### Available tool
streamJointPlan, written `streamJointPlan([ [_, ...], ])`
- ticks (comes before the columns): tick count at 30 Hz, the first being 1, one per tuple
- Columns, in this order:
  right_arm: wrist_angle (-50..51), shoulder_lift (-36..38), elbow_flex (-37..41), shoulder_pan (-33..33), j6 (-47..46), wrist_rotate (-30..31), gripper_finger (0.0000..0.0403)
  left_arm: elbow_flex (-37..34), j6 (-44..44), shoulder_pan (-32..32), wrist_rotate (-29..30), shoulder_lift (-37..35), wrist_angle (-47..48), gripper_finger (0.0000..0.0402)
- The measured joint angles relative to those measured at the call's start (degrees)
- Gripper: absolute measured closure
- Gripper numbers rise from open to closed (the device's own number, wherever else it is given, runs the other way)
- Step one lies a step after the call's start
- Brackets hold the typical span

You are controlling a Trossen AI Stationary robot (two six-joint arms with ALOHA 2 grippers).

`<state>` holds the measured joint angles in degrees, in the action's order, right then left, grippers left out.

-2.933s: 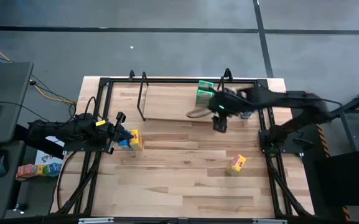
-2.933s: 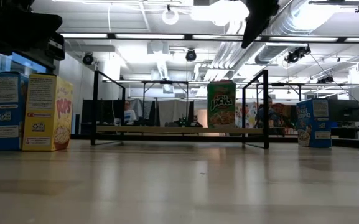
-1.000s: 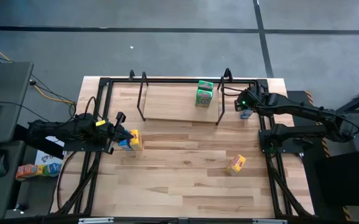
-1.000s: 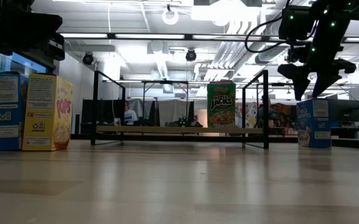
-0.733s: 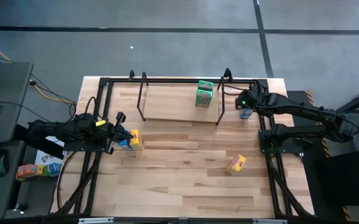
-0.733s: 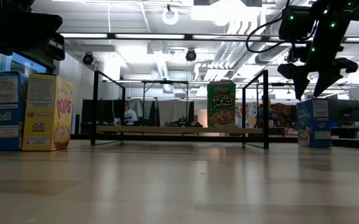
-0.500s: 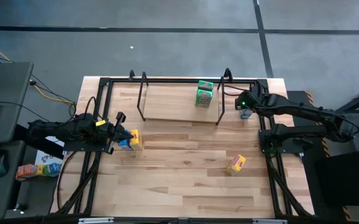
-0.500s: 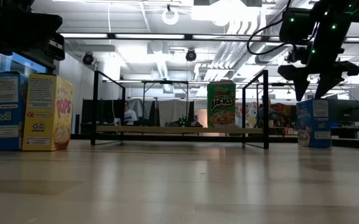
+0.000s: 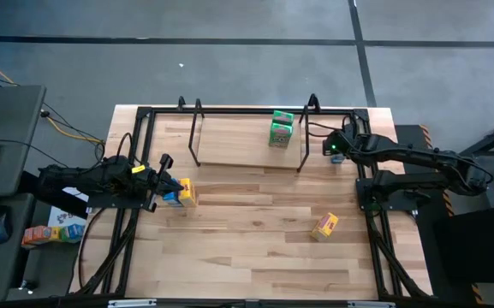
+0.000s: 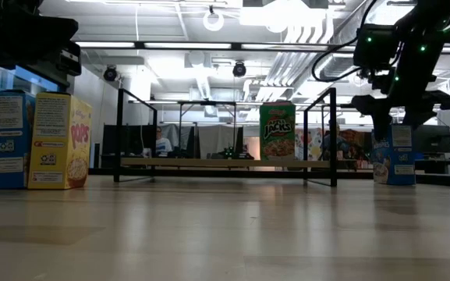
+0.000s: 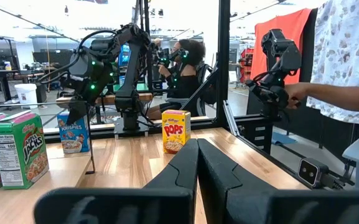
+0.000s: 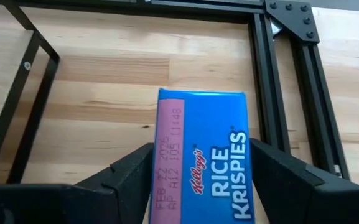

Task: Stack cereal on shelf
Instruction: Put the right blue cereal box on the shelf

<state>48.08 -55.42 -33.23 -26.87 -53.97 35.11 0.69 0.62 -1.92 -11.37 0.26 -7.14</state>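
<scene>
Right gripper [image 10: 400, 125] has dropped over the last second — in the low view it sat above the blue box [image 10: 393, 154] at right of frame, now its fingers reach down to the box top. In the high view the gripper [image 9: 336, 147] has edged slightly right, just outside the shelf's [image 9: 247, 164] right upright, upper right of the table [image 9: 255, 257]. Reading: descent onto the Rice Krispies box, the likely next pick for the shelf.

Right wrist view: fingers [image 12: 135, 177] spread wide, one on each side of the blue box [image 12: 201, 162], box top lying between them. Whether the pads already touch the cardboard I cannot tell; no squeeze visible — box not lifted, standing on the table.

Shelf state: two green boxes stand on the board, toward its right end. Left to place, as judged from the high view: blue box under the right gripper, a yellow box [image 9: 324, 226] lying lower right, and a yellow-and-blue pair [image 9: 180, 193] at centre left.

Left gripper [image 9: 168, 181] — pressed together, holding nothing, parked just beside that pair. Unchanged.
</scene>
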Motion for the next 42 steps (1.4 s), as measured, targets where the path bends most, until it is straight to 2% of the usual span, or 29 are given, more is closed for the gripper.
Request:
streamJointPlan([
  [7, 0.0, 0.0, 0.0, 0.0, 0.01, 1.45, 0.018, 0.0, 0.0, 0.0, 0.0, 0.02, 0.0, 0.0401],
  [16, 0.06, 0.0, 0.0, 0.0, 0.44, 1.47, 0.028, 0.0, 0.0, -0.02, 0.0, 0.0, 0.0, 0.0401],
  [20, 1.26, 0.0, -0.83, 0.0, 3.67, 0.46, 0.0305, 0.0, 0.0, 0.0, 0.0, 0.0, 0.0, 0.0401],
  [24, 6.22, 0.71, -6.94, 0.25, 7.82, -2.02, 0.0301, 0.0, 0.0, 0.0, 0.0, 0.0, 0.0, 0.0401],
  [30, 11.28, 1.53, -24.75, 4.52, 13.92, 0.08, 0.0298, 0.0, 0.0, -0.01, 0.02, 0.02, 0.0, 0.0401],
  [34, 4.67, 1.18, -34.23, 9.9, 20.31, 1.89, 0.0307, 0.0, 0.0, -0.02, 0.0, 0.0, 0.0, 0.0401],
  [38, -10.05, -0.75, -35.36, 14.5, 28.75, -3.13, 0.0307, 0.0, 0.0, -0.02, 0.02, 0.02, 0.0, 0.0401],
  [42, -19.12, -7.77, -35.15, 17.71, 33.95, -9.25, 0.0307, 0.01, 0.0, -0.02, 0.02, 0.0, 0.01, 0.0401],
])
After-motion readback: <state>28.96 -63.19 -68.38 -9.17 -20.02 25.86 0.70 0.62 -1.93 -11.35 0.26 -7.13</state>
